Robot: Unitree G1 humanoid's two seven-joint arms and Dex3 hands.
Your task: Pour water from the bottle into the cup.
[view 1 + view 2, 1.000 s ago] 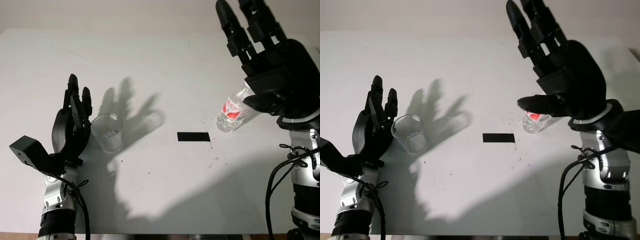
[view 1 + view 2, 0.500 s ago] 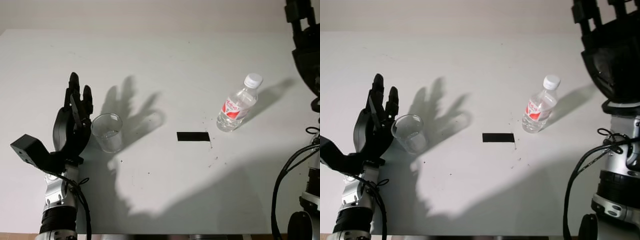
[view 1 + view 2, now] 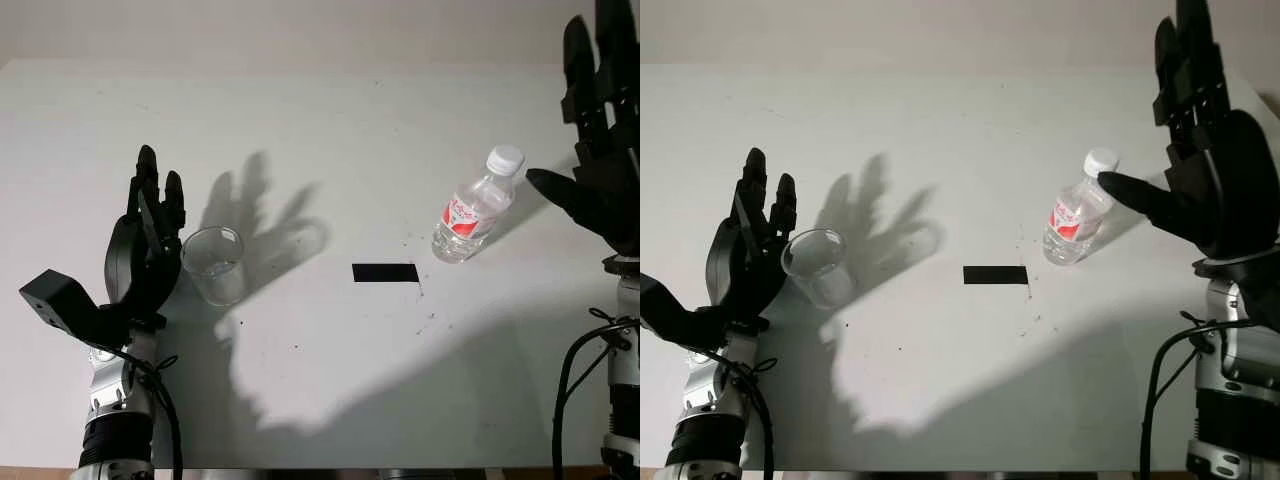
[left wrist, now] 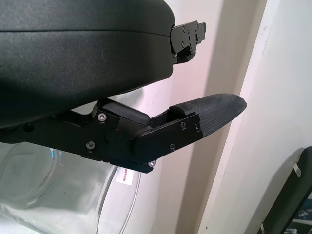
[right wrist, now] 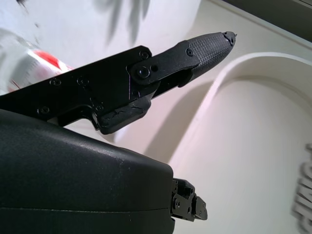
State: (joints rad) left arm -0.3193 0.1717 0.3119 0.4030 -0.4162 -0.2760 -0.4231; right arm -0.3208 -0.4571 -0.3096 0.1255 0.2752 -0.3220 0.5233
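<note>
Right hand (image 3: 1215, 190) returned beside bottle (image 3: 1077, 211), open, upright.

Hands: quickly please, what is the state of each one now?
Left hand: open, holding nothing, beside the clear cup.
Right hand: open, holding nothing, beside the capped water bottle.

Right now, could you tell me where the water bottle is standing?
The bottle stands upright on the table's right side, beyond the black tape strip, with the open right hand just beside it, not touching.
</note>
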